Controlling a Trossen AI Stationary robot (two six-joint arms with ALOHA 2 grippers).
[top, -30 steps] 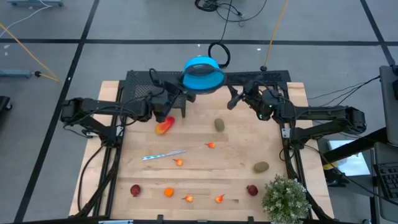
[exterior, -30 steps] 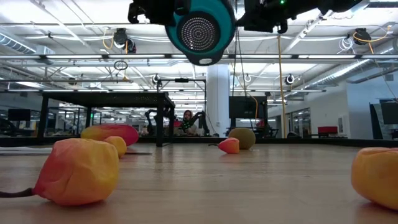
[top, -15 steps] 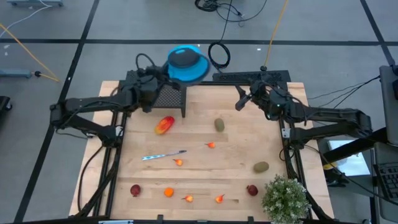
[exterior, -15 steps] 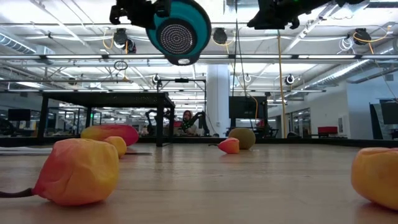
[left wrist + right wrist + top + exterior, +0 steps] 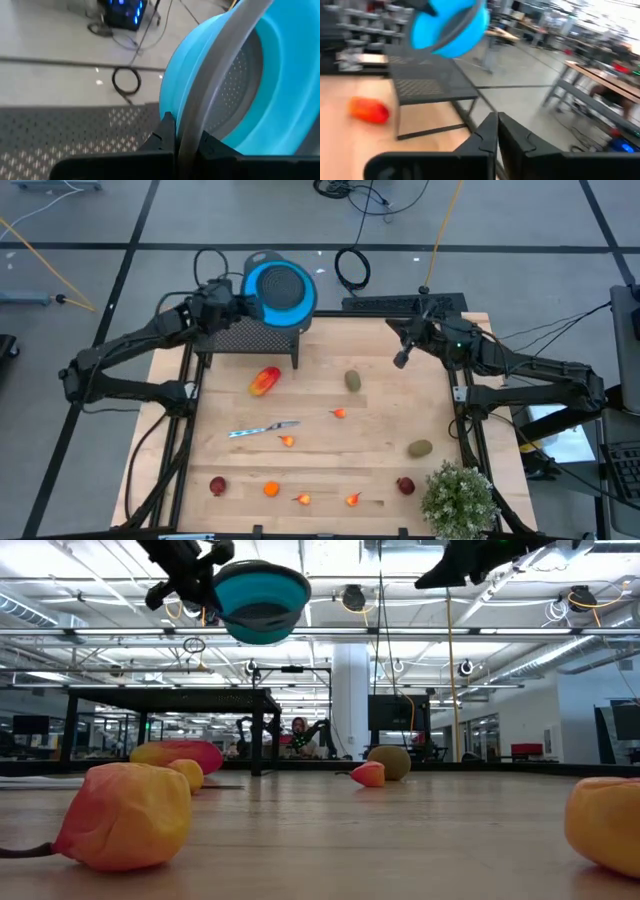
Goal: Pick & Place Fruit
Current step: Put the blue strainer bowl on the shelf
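A wooden bench (image 5: 380, 430) is carrying scattered fruit (image 5: 264, 382), with a silver knife (image 5: 262, 429) lying near its middle. A potted plant (image 5: 459, 500) is sitting at one near corner.

Left arm reaching over the table's far left corner, left gripper (image 5: 243, 302) raised high and clamped tight on the rim of a blue bowl (image 5: 281, 290), right arm stretched in from the right edge, right gripper (image 5: 401, 360) closed, empty, raised near the far edge
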